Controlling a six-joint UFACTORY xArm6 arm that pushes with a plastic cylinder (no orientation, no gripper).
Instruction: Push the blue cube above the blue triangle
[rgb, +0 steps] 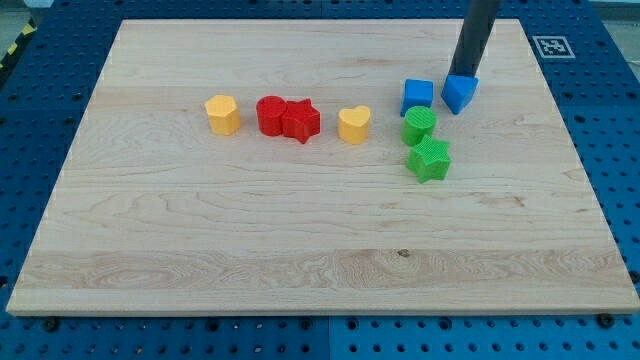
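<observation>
The blue cube (418, 96) sits on the wooden board toward the view's upper right. The blue triangle (459, 93) lies just to its right, a small gap apart. My tip (463, 75) is at the top edge of the blue triangle, touching or nearly touching it, and to the right of the cube. The dark rod rises from there out of the view's top.
A green cylinder (420, 125) sits just below the blue cube, with a green star (429, 159) below that. A yellow heart (353, 125), a red star (301, 121), a red cylinder (271, 114) and a yellow block (223, 114) form a row to the left.
</observation>
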